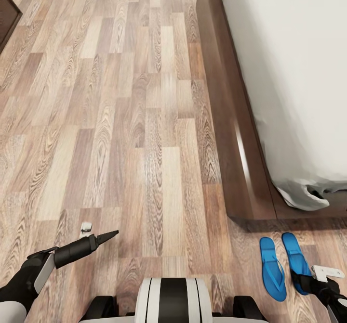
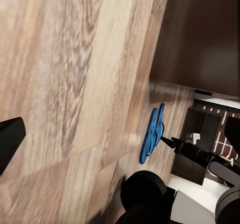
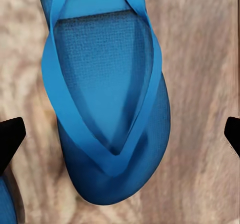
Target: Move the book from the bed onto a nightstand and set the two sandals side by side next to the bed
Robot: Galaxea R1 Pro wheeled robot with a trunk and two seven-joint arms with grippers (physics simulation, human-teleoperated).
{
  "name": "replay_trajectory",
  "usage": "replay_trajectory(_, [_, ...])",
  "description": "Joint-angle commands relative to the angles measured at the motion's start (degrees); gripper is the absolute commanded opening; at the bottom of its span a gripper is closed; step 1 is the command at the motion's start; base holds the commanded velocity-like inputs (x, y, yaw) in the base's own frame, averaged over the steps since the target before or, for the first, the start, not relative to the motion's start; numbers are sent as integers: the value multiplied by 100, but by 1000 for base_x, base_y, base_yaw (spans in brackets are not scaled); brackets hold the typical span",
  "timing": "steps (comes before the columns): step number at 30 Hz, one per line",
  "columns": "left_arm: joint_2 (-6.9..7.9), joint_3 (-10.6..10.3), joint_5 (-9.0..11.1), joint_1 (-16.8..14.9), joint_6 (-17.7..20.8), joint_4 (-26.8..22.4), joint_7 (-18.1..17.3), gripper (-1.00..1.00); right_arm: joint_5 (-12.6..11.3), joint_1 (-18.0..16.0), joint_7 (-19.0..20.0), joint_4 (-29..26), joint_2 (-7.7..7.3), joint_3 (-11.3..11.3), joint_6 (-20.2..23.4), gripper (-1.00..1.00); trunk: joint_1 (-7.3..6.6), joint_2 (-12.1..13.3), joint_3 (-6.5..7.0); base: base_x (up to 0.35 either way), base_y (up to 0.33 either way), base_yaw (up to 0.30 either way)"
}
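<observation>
Sandals: two bright blue flat sandals (image 1: 283, 266) laid side by side by the dark-brown wooden bed (image 1: 231, 135) | book left | right gripper (image 3: 120, 134) spread wide over one | left gripper (image 1: 99, 239) open wide

The left arm (image 1: 29, 277) comes in from the lower left of the head view, its black forearm angled up and to the right. The left gripper (image 1: 107, 237) ends in a narrow dark point there, but its wrist view shows a wide gap between its fingers. The right arm (image 1: 332, 296) enters at the lower right corner. The right gripper (image 3: 120, 134) points down, its two dark fingertips (image 3: 10, 139) set wide apart.
</observation>
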Motion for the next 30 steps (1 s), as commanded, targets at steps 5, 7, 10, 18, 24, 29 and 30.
replay_trajectory(5, [0,1,16,-1,60,1,-13,100,60,-5,51,0,5,-47,-23,100,-13,6,109,0,0,0])
replay_trajectory(7, [-1,1,17,-1,60,1,-13,100,60,-6,52,-1,5,-47,-23,100,-19,9,153,0,0,0])
replay_trajectory(10, [-3,1,16,-1,60,1,-13,100,60,-6,54,-1,5,-47,-23,100,-26,13,220,0,0,0])
replay_trajectory(18, [-5,1,12,-1,56,1,-13,100,57,-5,63,-2,5,-47,-23,100,-47,23,397,0,0,0])
replay_trajectory(24, [-7,-6,19,-1,49,40,211,100,43,-6,90,-77,-2,-67,16,100,-62,31,530,0,0,0])
replay_trajectory(29, [-79,-12,9,-1,-58,378,905,100,-221,-3,867,-664,-22,-74,76,100,-75,38,641,0,0,0])
replay_trajectory(30, [-132,-10,6,-1,-185,512,1057,100,-488,0,1528,-769,-41,-80,139,100,-78,39,663,0,0,0])
